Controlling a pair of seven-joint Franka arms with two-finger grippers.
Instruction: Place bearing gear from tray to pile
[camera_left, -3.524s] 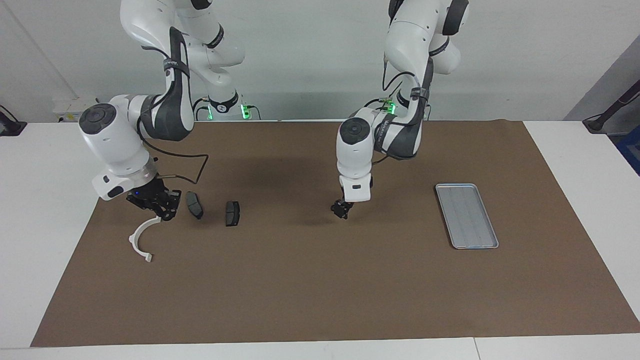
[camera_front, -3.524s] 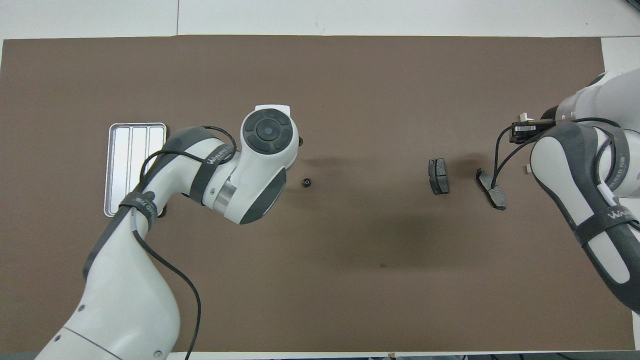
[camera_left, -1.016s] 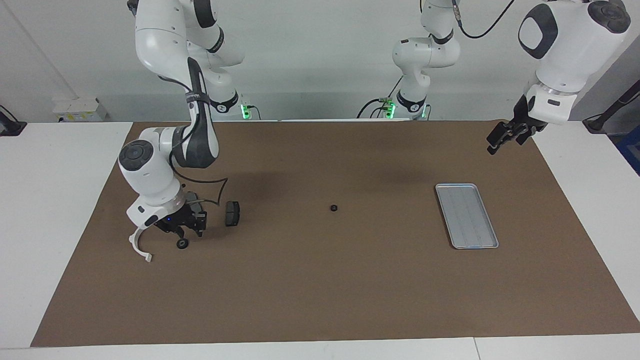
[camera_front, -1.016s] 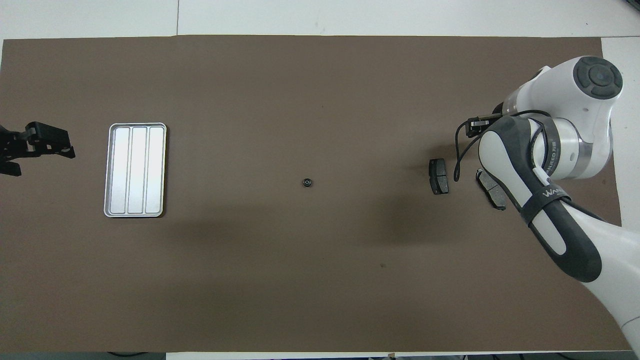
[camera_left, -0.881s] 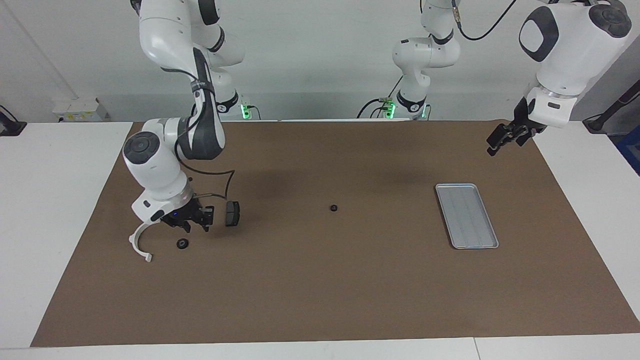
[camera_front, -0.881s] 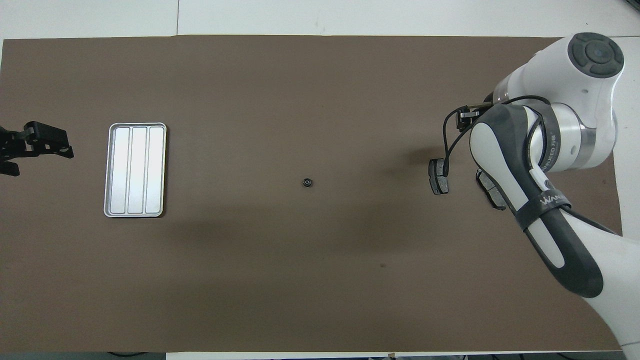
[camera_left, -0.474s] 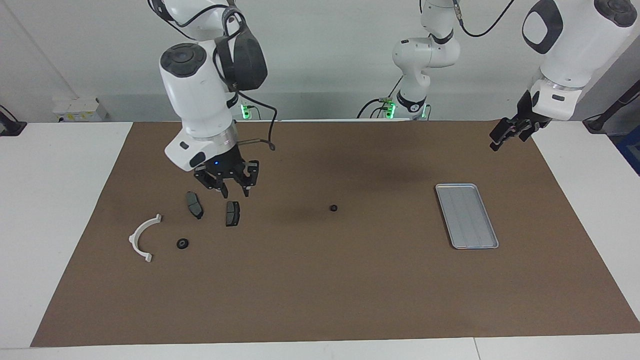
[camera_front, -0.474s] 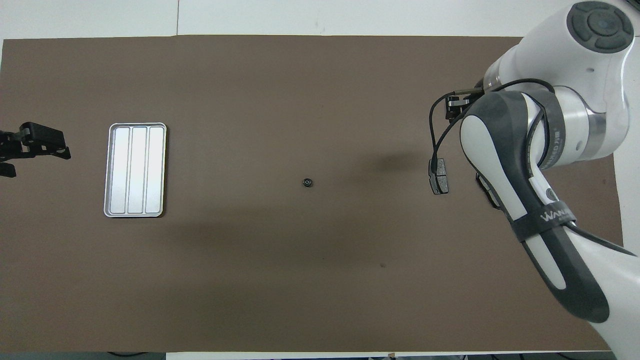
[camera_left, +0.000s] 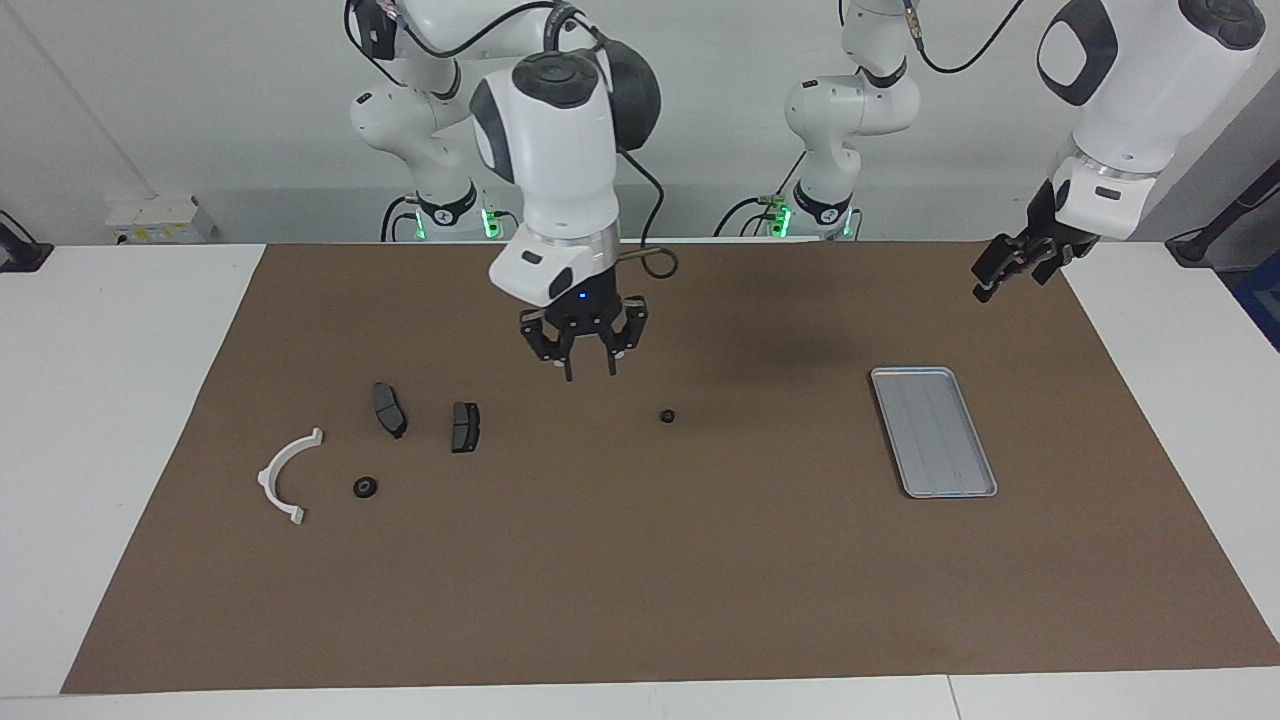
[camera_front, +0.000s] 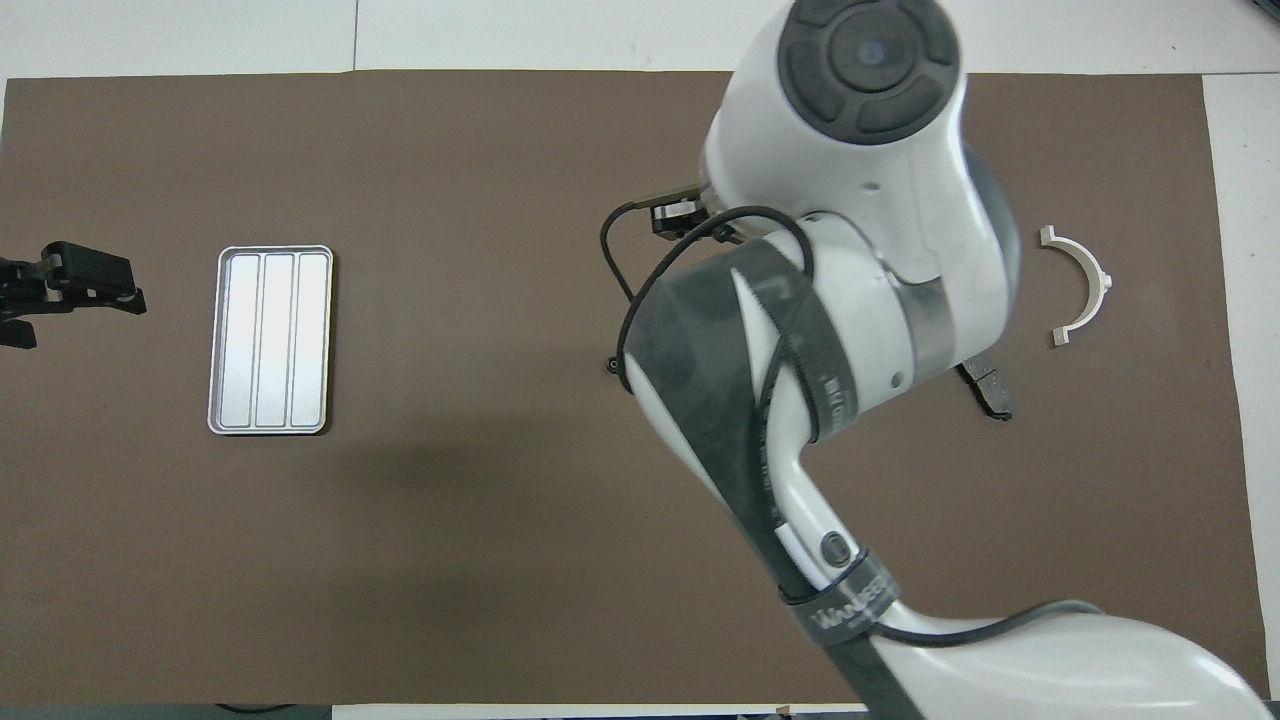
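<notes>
Two small black ring-shaped bearing gears lie on the brown mat in the facing view: one (camera_left: 365, 487) at lower left beside the white half-ring bracket (camera_left: 284, 477) and two dark grey brake pads (camera_left: 389, 410), the other (camera_left: 667, 415) at centre. Above it hangs the right gripper (camera_left: 590, 372), fingers parted and empty; fetching it looks next, needing a descent. At upper right waits the left gripper (camera_left: 998, 278), wide open. Overhead, the right arm hides most of the pile, and the flat silver ridged tray (camera_front: 270, 341) sits empty at left.

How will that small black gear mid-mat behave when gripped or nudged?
The gear is a small round ring lying flat, so it probably sits steady unless tipped on edge, then it may roll. It looks rigid. Being small, it could slip from the jaws if gripped off-centre.
</notes>
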